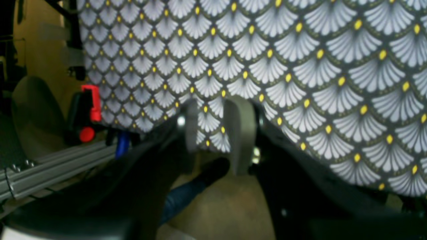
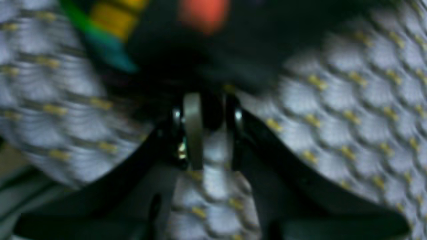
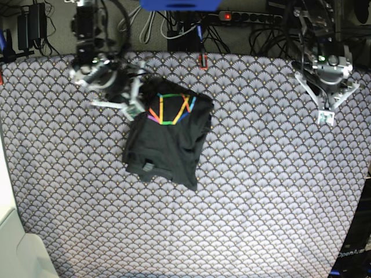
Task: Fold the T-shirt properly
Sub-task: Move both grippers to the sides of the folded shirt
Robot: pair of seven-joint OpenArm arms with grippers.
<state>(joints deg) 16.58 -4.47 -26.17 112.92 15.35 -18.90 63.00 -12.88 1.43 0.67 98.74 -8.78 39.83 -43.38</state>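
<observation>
The T-shirt (image 3: 165, 142) lies crumpled and partly folded on the patterned tablecloth, left of centre in the base view. Its rainbow line print (image 3: 171, 109) faces up at the far end. My right gripper (image 3: 134, 99) sits at the shirt's far-left edge. In the blurred right wrist view the right gripper (image 2: 211, 100) has its jaws a little apart. Dark T-shirt fabric (image 2: 200, 60) lies just beyond the tips and tablecloth shows through the gap. My left gripper (image 3: 326, 114) hovers at the far right, well away from the shirt. Up close, the left gripper (image 1: 213, 106) is open and empty.
The scale-patterned tablecloth (image 3: 261, 202) covers the whole table. Cables and a power strip (image 3: 249, 16) run along the back edge. A red clamp (image 1: 90, 111) and metal rails sit past the table's edge near the left arm. A white object (image 3: 11, 243) stands at the front left.
</observation>
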